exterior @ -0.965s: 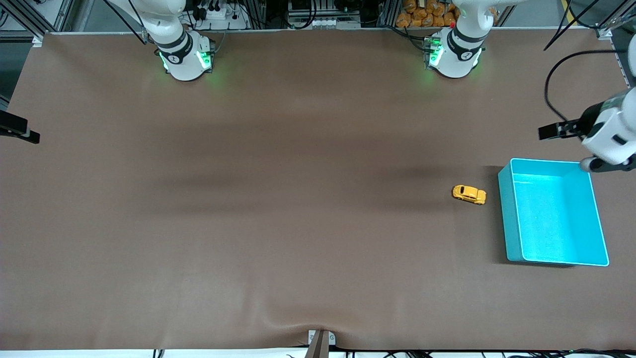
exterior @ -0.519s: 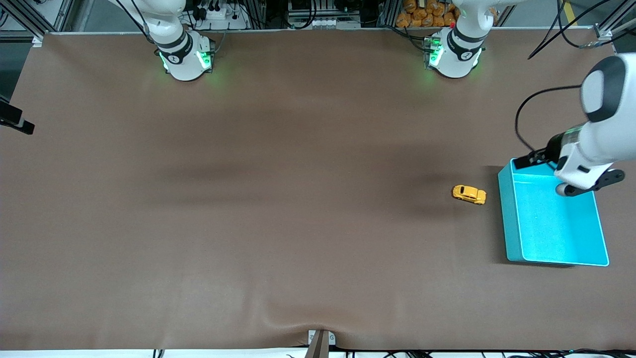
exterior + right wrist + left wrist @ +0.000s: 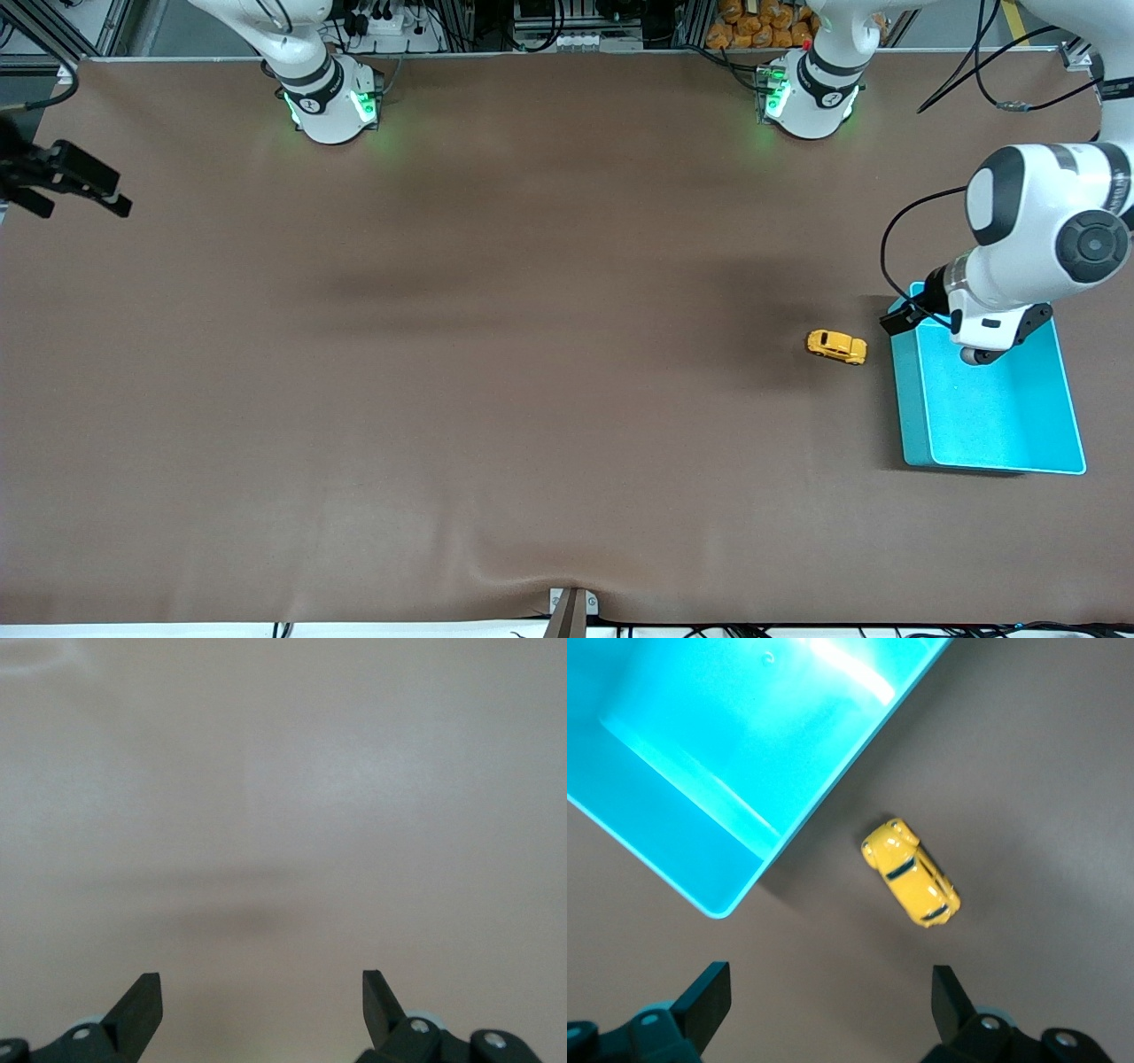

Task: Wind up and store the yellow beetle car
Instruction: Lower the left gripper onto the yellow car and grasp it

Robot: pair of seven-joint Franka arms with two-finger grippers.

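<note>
The yellow beetle car (image 3: 836, 346) stands on the brown table beside the turquoise bin (image 3: 912, 399), toward the right arm's end of it. In the left wrist view the car (image 3: 912, 875) lies a short way off the bin's corner (image 3: 664, 842). My left gripper (image 3: 831, 992) is open and empty, up in the air; in the front view its hand (image 3: 979, 337) hangs over the bin's corner nearest the car. My right gripper (image 3: 75, 190) is open and empty over the table's edge at the right arm's end, and its wrist view (image 3: 262, 988) shows only bare table.
The bin is empty inside. The two arm bases (image 3: 330, 102) (image 3: 811, 97) stand along the table edge farthest from the front camera. A black cable (image 3: 895, 239) loops from the left arm above the table near the bin.
My left arm has swung in from the table's end over the bin toward the car. My right gripper has come in over the table's edge. The car has not moved.
</note>
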